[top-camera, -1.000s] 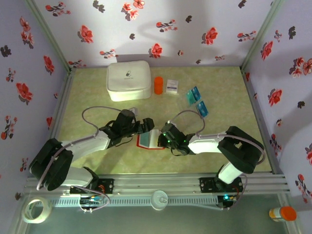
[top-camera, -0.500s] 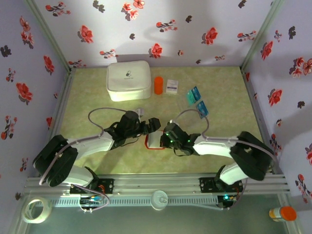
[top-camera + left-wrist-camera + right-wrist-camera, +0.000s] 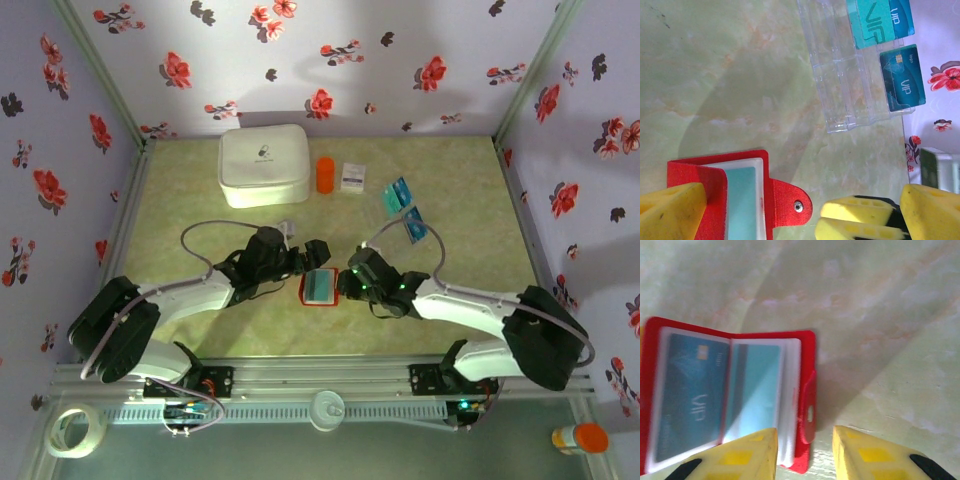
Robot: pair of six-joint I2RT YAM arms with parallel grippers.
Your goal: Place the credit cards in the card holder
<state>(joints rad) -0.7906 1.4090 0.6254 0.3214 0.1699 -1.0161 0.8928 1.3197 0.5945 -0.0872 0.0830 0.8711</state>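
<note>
The red card holder lies open on the table between my two grippers. In the right wrist view the card holder holds a blue card in its left pocket and a teal card in the right one. My right gripper stands open, its jaws either side of the holder's clasp edge. My left gripper is wide open, with one finger over the holder's red cover. More credit cards rest on a clear stand.
At the back stand a large white zip case, an orange cylinder and a small white packet. The right gripper's yellow fingertips show close to the holder's snap tab. Flowered walls enclose the table.
The right gripper's jaws have parted and the right arm has drawn back to the right. The card holder has shifted a little right, a teal card now showing on top.
</note>
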